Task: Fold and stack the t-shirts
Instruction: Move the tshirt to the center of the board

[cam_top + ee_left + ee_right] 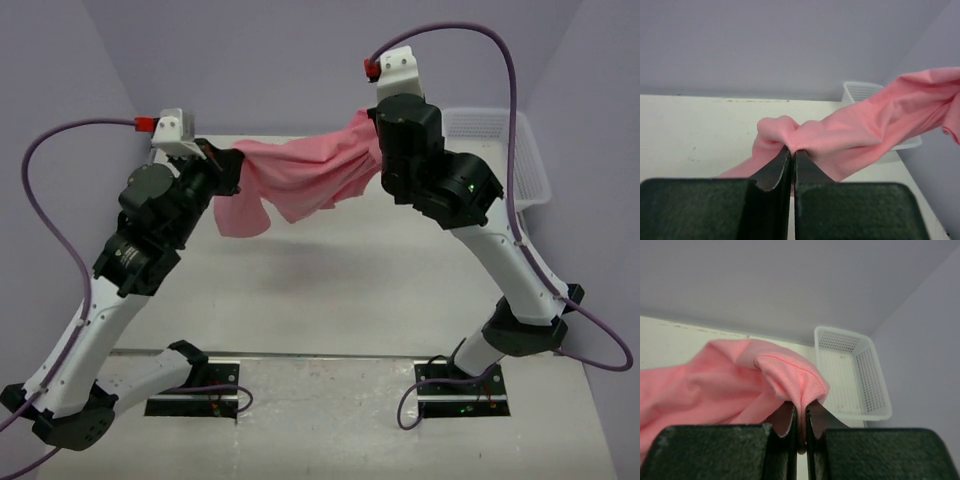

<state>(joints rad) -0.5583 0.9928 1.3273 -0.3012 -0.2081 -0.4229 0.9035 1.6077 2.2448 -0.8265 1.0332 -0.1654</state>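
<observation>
Currently the salmon-pink t-shirt (305,180) hangs stretched above the worktop (330,290) toward twelve o'clock, its nine o'clock end pinched in the left tool (791,150) and its three o'clock end in the right tool (800,407).

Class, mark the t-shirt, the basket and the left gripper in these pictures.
t-shirt (300,185): top view, middle of the hanging cloth.
basket (871,372): right wrist view, its right mesh wall.
left gripper (792,151): left wrist view, between its fingertips, shut on the t-shirt.
</observation>
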